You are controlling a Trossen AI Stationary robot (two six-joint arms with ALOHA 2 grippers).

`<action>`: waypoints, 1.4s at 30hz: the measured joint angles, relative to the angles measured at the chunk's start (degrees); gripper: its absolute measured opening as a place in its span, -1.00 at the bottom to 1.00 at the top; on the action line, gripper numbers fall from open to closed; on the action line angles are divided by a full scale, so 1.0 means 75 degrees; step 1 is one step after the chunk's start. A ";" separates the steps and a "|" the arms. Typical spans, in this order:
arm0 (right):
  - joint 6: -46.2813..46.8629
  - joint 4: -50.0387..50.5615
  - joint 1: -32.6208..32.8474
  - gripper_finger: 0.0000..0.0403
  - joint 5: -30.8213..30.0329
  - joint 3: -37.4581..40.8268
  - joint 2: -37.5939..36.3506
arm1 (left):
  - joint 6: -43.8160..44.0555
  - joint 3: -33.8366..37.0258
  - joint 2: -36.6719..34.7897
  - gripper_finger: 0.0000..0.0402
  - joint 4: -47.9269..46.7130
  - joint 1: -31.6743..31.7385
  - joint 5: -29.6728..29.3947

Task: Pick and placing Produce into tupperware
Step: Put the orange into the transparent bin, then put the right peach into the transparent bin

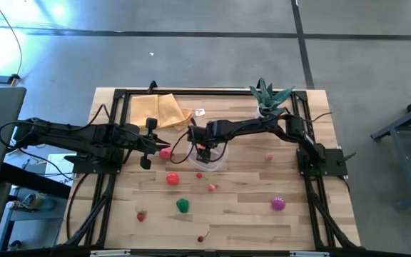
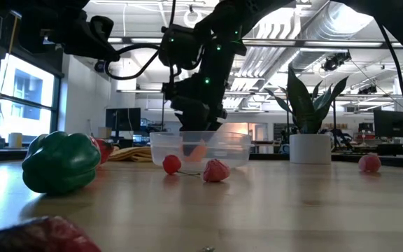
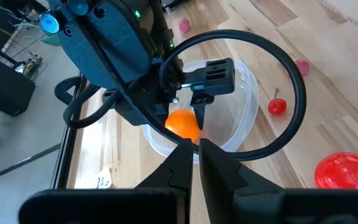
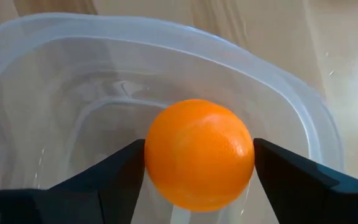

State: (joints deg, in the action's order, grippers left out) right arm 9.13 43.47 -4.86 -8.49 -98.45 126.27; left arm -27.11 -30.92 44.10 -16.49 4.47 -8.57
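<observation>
The clear tupperware (image 1: 218,161) (image 4: 303,118) stands mid-table. An orange fruit (image 4: 199,154) (image 3: 182,124) is low inside it, between the fingers of my right gripper (image 1: 203,151) (image 4: 199,163), which reaches down into the tupperware. Just left of the tupperware my left gripper (image 1: 167,145) (image 3: 195,155) hangs above the table, shut and holding nothing. Loose produce lies on the wood: a red tomato (image 1: 172,178), a green pepper (image 1: 183,205) (image 2: 61,162), a strawberry (image 1: 141,215), a purple piece (image 1: 277,204), a pink piece (image 1: 269,158) and cherries (image 1: 202,238). My right gripper has the orange fruit between its two fingers, one finger (image 4: 120,171) at each of two opposite sides (image 4: 153,155) at its widest part. The fingers come steeply from above, pointing down into the tupperware. The orange sits low inside the container; whether it rests on the bottom I cannot tell.
A spiky green plant in a white pot (image 1: 268,100) (image 2: 310,148) stands at the far right. A folded yellow cloth (image 1: 159,108) lies at the far left. A pink-red piece (image 1: 165,153) lies under my left gripper. Black frame rails (image 1: 113,128) run along the table's sides.
</observation>
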 joint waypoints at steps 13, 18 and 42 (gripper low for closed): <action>0.0426 0.0686 0.0116 0.43 -0.0559 -0.0006 -0.0855 | 0.0000 0.0000 0.0002 -0.91 0.0002 -0.0001 -0.0002; 0.1504 0.1921 0.0562 0.43 -0.1118 -0.0009 -0.1650 | 0.0000 0.0000 0.0001 -0.91 0.0001 0.0002 -0.0001; 0.8594 0.5789 0.2472 0.42 -0.1705 0.2637 -0.4990 | 0.0000 0.0000 -0.0001 -0.91 -0.0001 -0.0001 0.0001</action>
State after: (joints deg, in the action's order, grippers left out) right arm 73.58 86.90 13.68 -21.28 -78.68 88.85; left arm -27.11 -30.92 44.10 -16.49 4.47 -8.56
